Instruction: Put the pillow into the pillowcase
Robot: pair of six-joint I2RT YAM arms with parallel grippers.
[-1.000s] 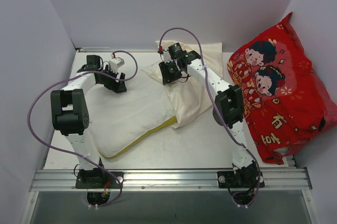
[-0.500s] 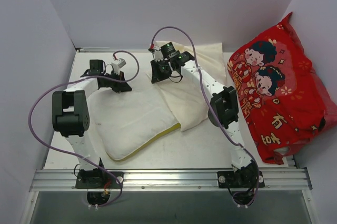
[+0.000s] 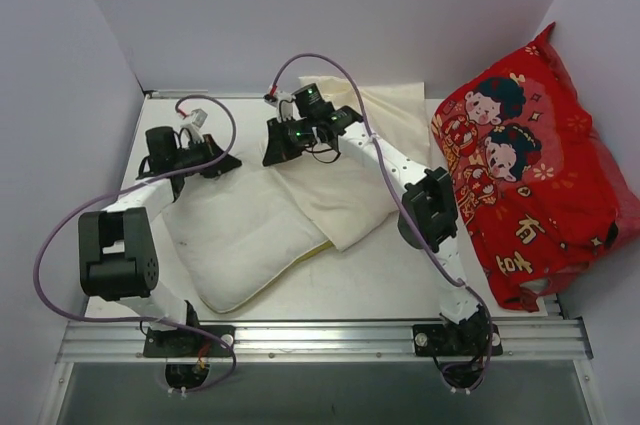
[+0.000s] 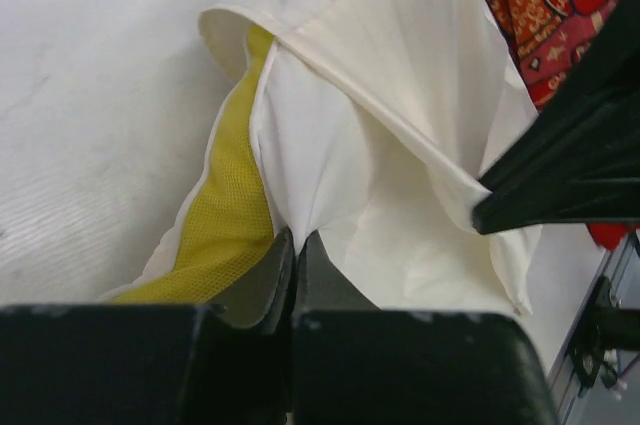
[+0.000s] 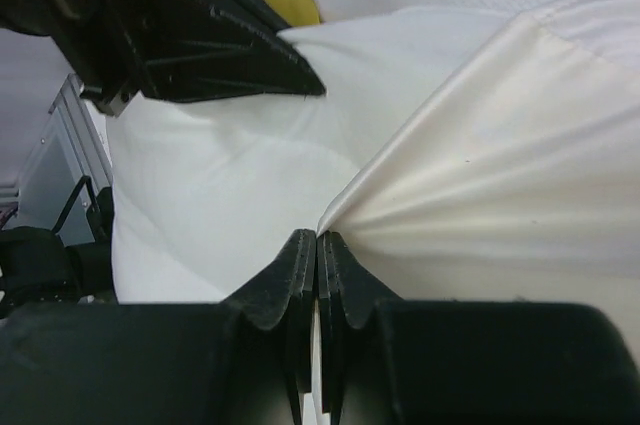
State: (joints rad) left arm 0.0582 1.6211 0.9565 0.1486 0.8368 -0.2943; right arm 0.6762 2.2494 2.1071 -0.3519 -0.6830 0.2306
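Note:
The white pillow (image 3: 235,235) lies at the left centre of the table, its yellow seam (image 3: 312,250) showing at the near right edge. The cream pillowcase (image 3: 350,180) lies over the pillow's right part and runs to the back. My left gripper (image 3: 226,160) is at the pillow's far corner. In the left wrist view this gripper (image 4: 294,237) is shut on white pillow (image 4: 310,145) fabric beside the yellow mesh (image 4: 225,215). My right gripper (image 3: 270,156) is close to its right. In the right wrist view that gripper (image 5: 317,237) is shut on the pillowcase (image 5: 500,145) edge.
A large red cushion (image 3: 530,175) printed with cartoon children leans against the right wall. White walls close in the left, back and right. A metal rail (image 3: 320,340) carrying both arm bases runs along the near edge.
The left gripper has shut on the pillow's far corner and lifted it. The right gripper has moved left with the pillowcase edge, dragging the case further over the pillow.

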